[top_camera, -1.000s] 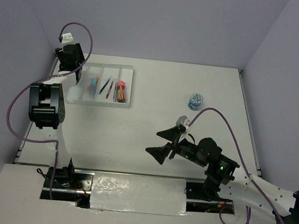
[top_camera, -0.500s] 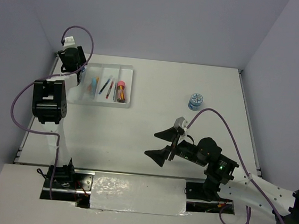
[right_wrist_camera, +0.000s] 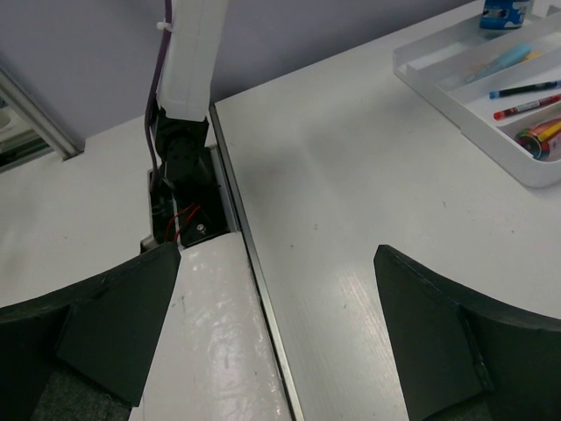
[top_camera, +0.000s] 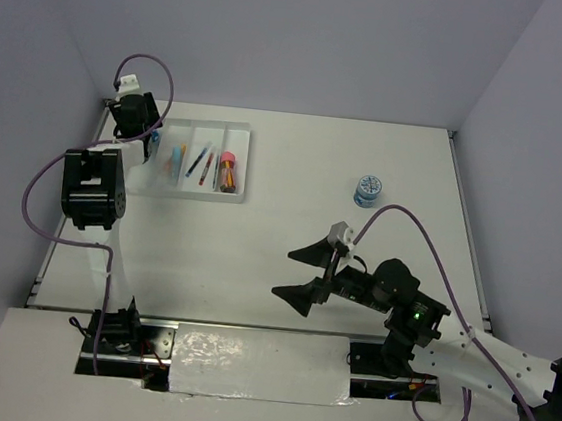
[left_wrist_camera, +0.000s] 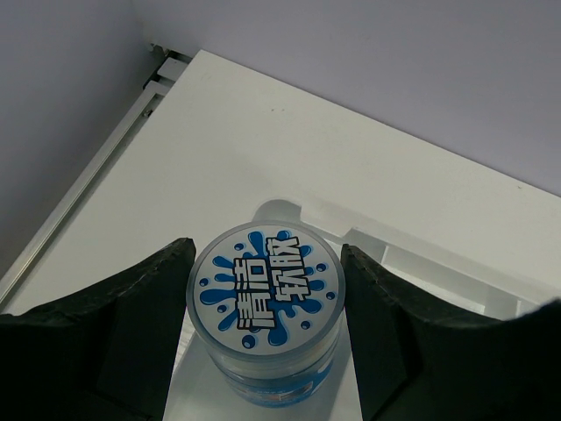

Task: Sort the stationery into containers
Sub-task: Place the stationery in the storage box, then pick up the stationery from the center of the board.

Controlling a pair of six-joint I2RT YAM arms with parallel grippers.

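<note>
We note the left pincer [left_wrist_camera: 267, 263] clamping a blue-lidded tub [left_wrist_camera: 266, 296] by its sides in the white tray's [top_camera: 219, 134] left compartment — likely poised to let it go. Right pincer [top_camera: 303, 273] gapes empty above the worktop [top_camera: 295, 172]; second tub [top_camera: 368, 189] sits far right.

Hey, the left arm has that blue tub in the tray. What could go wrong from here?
1. The tub looks about as wide as one slot of the tray, so it may catch on a divider and tip instead of standing flat.
2. The left fingers seem to press on it only up near the lid, so it could slip or twist loose before it is lined up.
</note>
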